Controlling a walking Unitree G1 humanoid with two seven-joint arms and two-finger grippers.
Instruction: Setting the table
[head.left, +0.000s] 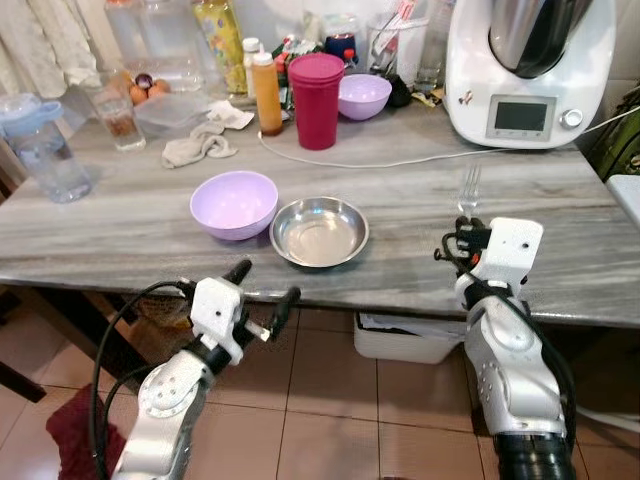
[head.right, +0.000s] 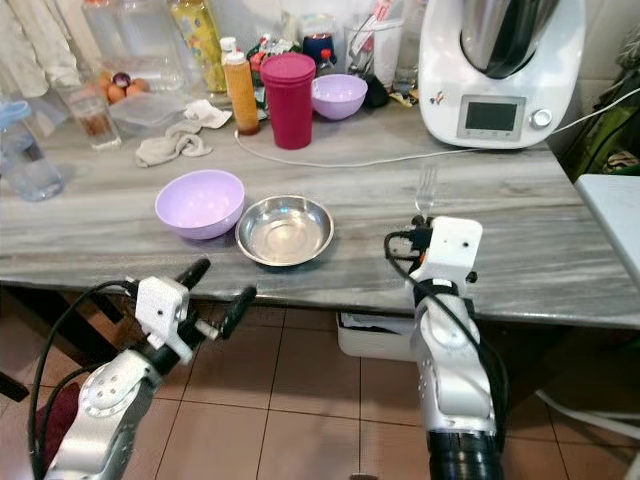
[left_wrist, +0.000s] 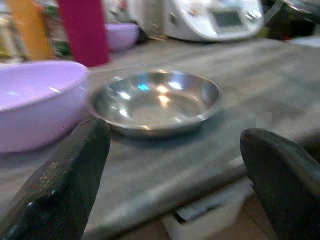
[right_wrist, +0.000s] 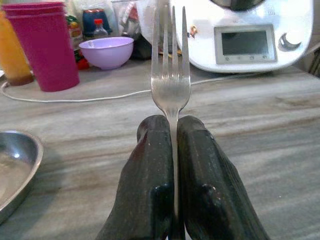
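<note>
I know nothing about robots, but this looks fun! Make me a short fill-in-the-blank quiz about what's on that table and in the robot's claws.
1. The right gripper is shut on a silver metal ____, tines pointing up.
2. The shallow round steel dish sits directly beside a lilac plastic ____ on the grey marbled table.
3. The left gripper, hovering at the table's near edge, has its two black fingers ____.
4. The tall lidded tumbler behind the dish is coloured ____.

Missing words: fork; bowl; open; magenta
</note>
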